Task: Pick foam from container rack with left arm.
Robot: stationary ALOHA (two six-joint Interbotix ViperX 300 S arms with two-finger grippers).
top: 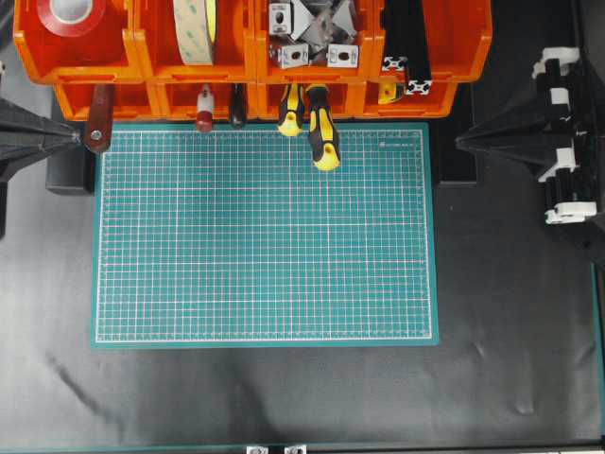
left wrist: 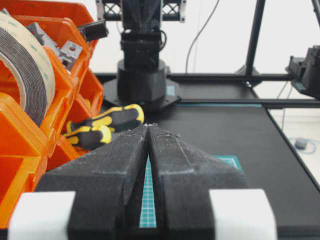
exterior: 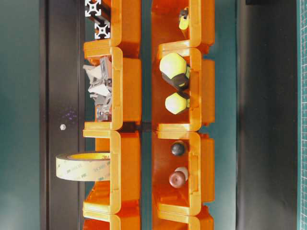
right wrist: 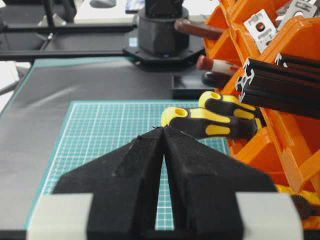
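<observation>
Foam roll [top: 196, 30] is standing on edge in the rack's [top: 253, 59] upper row, 2nd bin from left, w/ red tape [top: 77, 13] in the bin beside it. Left gripper [left wrist: 148, 126] is sitting at the mat's [top: 265, 236] left edge, fingers pressed together, holding nothing. Right gripper [right wrist: 162, 129] is mirroring it opposite, also closed and empty.

From my seat I see a black tabletop [top: 284, 397] under a green gridded cutting mat [top: 265, 236]. Behind it, black frame bars [left wrist: 255, 35] stand against a bright, washed-out backdrop [left wrist: 225, 30], possibly a white wall; I can't tell through the glare.
</observation>
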